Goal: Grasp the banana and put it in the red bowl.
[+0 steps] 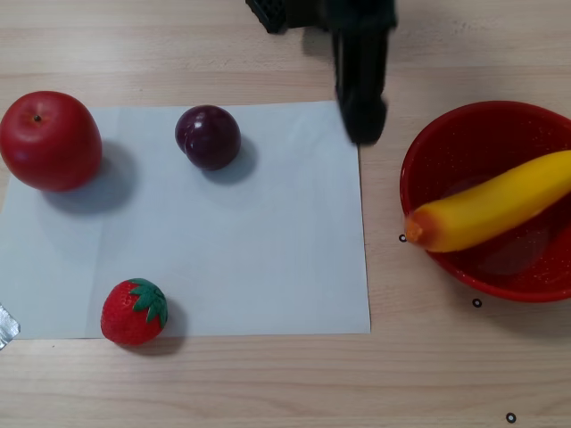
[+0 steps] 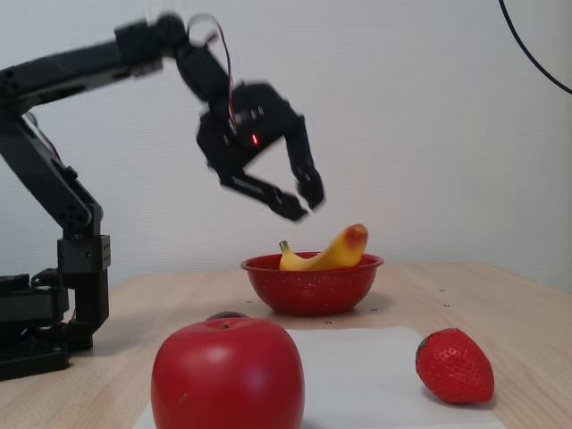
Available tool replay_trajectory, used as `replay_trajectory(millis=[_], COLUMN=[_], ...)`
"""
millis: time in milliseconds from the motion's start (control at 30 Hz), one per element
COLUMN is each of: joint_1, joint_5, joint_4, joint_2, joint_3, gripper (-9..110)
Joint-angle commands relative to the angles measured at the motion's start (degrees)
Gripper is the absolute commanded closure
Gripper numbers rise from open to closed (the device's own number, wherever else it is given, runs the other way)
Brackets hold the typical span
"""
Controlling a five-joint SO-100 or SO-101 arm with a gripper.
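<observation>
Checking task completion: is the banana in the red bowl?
In. The banana lies inside the red bowl, orange end overhanging the rim.

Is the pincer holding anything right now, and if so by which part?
Nothing is held. The pincer hangs empty above the table with its jaws apart, and the banana lies in the red bowl, orange end on the rim.

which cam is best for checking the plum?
The other view: the plum sits fully visible on the white paper. In the fixed view only its dark top peeks above the apple.
</observation>
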State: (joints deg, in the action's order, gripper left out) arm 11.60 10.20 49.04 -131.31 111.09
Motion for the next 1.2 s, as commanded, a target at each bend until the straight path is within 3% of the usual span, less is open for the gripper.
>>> replay_trajectory(millis=[0, 367, 667, 833, 1167], joint_1=[-1.0, -1.7, -2.9, -4.0, -3.6], joint_5=[-1.2, -3.5, -5.0, -5.9, 0.4], joint_4=[-11.5, -45.1, -54.1, -54.0, -27.9], joint_2=[-7.6, -20.8, -34.1, -42.8, -51.9], joint_3=[1.7, 35.1, 56.3, 66.5, 66.7], gripper=[101, 101, 101, 101, 101])
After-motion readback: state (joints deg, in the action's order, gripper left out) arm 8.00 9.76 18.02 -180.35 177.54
